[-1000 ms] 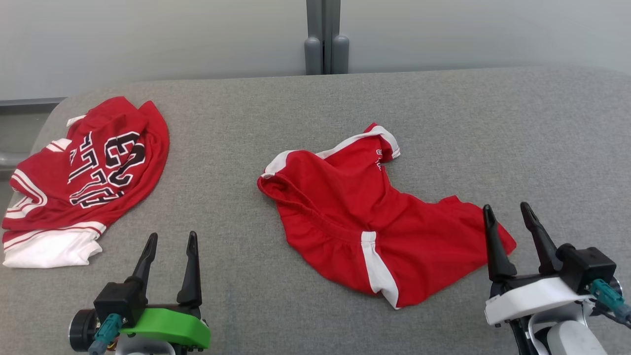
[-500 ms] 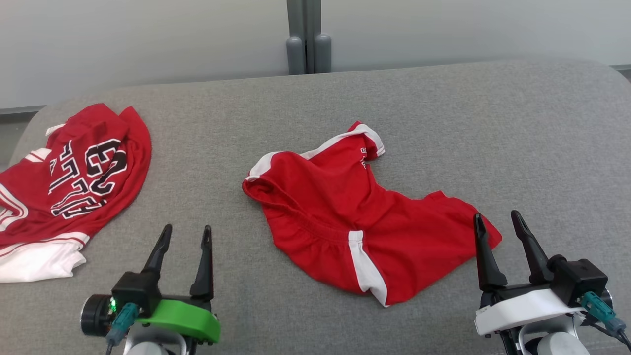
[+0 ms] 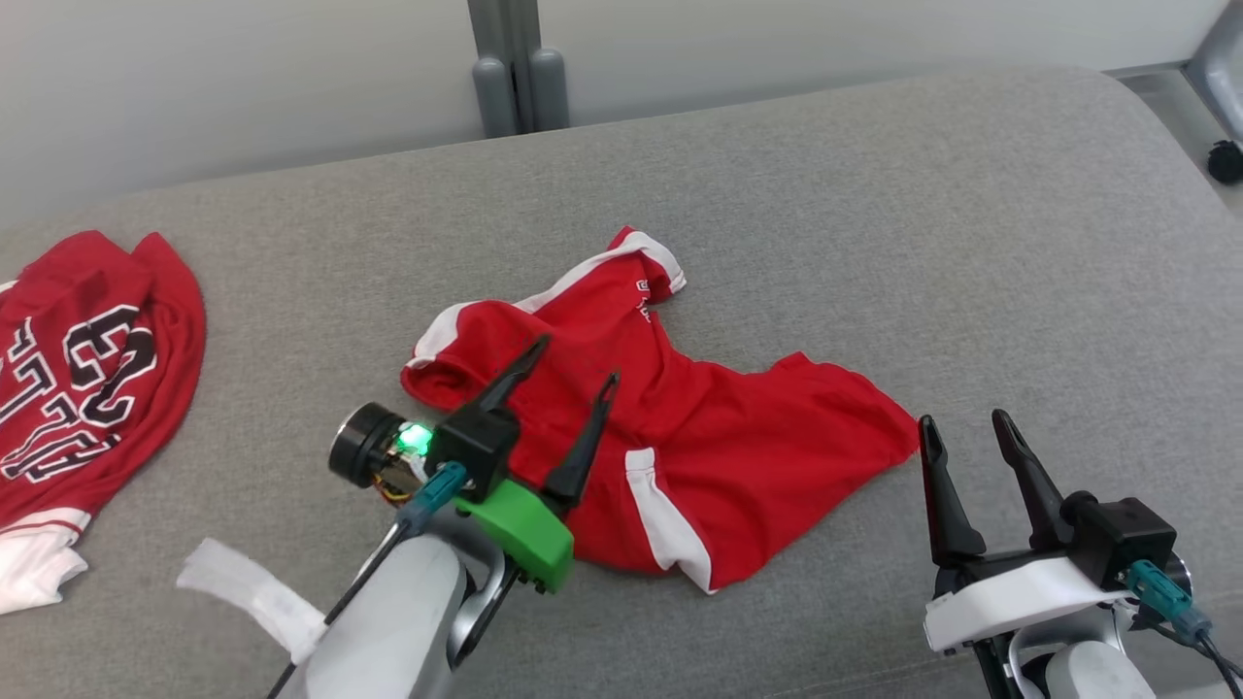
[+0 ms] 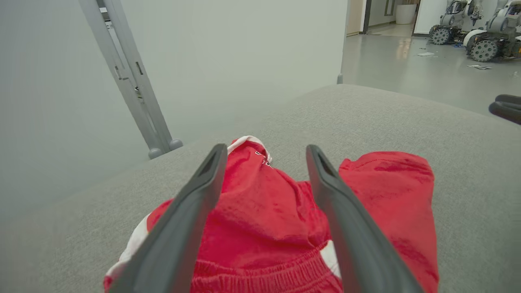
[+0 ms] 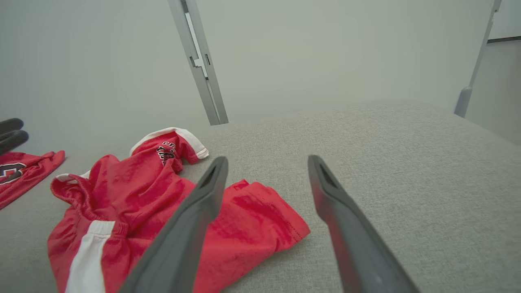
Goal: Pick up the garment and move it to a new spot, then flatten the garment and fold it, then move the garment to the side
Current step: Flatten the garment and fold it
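Left reach begun over the red shorts

Compared with a second ago, finds the left gripper [image 3: 579, 358] carried in roughly level over the shorts [image 3: 738, 437]; also finds the head camera turned, hence the leftward slide of both garments in the picture, no move of the cloth itself.

Holds those left fingers spread wide with nothing between them; straddles the gathered waistband [image 4: 260, 276] in the left wrist view; impossible to tell whether the tips touch the cloth. Keeps the right gripper [image 3: 963, 419] low at the right, equally wide apart and empty, just beside the leg hem [image 3: 874, 408] but not on it.

Shows the shorts crumpled near the middle of the grey cushion [image 3: 874, 243], waistband end toward the left gripper, white side stripe [image 3: 665, 524] at the near edge, one leg thrown toward the back.

Judged light, soft and limp; no stiffness to carry a shape, so likely to sag and trail if lifted by one point; looks like smooth sports fabric, apt to slide out of a shallow pinch; nothing fragile about it. Best hold judged at the elastic waistband, thicker and puckered, a ridge for the fingers to close on; second hold for the right gripper judged at the leg hem, to lift the cloth spread, not bunched.

Farther off, leaves a red jersey [image 3: 87, 369] at the left edge, well apart; beyond, a grey post [image 3: 513, 68] against the wall.
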Robot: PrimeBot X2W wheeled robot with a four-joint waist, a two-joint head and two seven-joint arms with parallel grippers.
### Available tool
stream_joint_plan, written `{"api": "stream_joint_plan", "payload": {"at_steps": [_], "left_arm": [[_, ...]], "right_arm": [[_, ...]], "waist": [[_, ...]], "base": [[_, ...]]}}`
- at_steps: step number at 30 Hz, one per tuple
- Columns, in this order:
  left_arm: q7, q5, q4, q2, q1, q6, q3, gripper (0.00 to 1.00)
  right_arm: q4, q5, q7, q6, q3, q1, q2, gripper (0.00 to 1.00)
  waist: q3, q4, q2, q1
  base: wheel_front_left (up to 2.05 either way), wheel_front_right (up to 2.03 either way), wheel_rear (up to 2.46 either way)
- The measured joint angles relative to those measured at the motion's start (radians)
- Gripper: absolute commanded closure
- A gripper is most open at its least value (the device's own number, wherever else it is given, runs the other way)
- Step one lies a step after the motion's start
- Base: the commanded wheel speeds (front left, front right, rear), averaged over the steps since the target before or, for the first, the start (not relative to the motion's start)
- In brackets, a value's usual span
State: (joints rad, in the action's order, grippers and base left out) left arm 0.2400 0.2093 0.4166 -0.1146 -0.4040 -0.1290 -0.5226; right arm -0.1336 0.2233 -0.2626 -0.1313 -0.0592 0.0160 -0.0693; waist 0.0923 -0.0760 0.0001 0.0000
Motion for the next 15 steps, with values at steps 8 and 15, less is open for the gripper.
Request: {"api": "stream_joint_plan", "payload": {"at_steps": [8,15], "left_arm": [[-0.106,0.128,0.106,-0.052,-0.108,0.0,-0.216,0.0],[-0.222,0.24,0.155,-0.114,-0.133,0.0,-0.36,0.0]], "right_arm": [[-0.017,0.002,0.0,0.0,-0.005,0.017,-0.003,0.0],[-0.022,0.002,0.0,0.0,0.002,0.018,-0.006,0.0]], "waist": [[0.023,-0.06,0.0,0.0],[0.031,-0.087,0.0,0.0]], "base": [[0.0,0.0,0.0],[0.0,0.0,0.0]]}}
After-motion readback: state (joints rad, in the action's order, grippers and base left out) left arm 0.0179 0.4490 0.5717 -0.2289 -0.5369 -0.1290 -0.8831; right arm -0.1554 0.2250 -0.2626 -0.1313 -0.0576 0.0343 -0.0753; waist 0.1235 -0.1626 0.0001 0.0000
